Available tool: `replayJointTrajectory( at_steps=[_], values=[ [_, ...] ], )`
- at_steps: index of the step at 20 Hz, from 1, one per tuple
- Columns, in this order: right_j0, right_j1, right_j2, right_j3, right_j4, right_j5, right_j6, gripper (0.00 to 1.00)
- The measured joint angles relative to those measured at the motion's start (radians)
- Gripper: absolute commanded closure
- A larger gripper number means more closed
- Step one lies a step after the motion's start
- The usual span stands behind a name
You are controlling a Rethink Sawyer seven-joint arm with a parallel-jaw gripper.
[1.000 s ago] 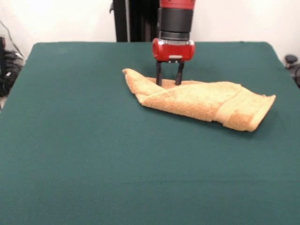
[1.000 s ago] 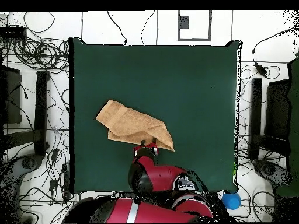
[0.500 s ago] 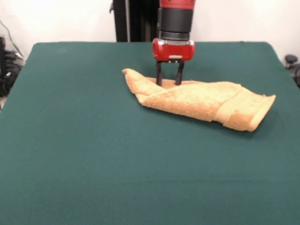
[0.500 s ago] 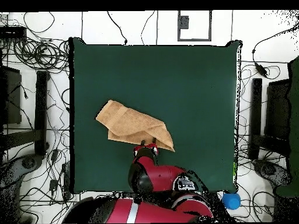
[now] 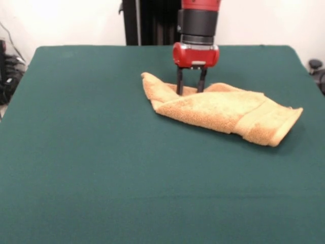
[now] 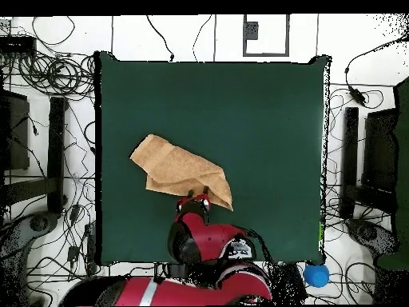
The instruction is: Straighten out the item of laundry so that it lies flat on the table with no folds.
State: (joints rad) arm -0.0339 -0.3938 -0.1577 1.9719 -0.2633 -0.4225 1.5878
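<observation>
There is one towel (image 5: 223, 112), orange-tan and of terry cloth. It lies folded on the green surface (image 5: 101, 168), in its far half and a little to the right of the middle in the front view. It is not flat: one layer is folded over another, so a pointed corner sticks out at the left and a thicker, smoother band shows near the right end. In the overhead view the towel (image 6: 180, 169) is a long crumpled shape, running slantwise.

There is one gripper (image 5: 191, 90). It stands upright at the far edge of the towel, and its two dark jaws are a little apart, with a fold of the towel between them; I cannot tell if they really pinch it.

Compared with half a second ago, the gripper has moved a little to the right in the front view, and the towel's left corner and far edge have moved with it.
</observation>
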Motion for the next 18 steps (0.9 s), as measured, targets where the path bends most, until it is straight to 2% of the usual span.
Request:
replayJointTrajectory(
  at_steps=[6,18],
  values=[
    [0.031,0.010,-0.017,-0.018,0.001,-0.006,0.000,0.00],
    [0.031,0.011,-0.018,-0.018,0.006,-0.010,0.000,0.00]
  ],
)
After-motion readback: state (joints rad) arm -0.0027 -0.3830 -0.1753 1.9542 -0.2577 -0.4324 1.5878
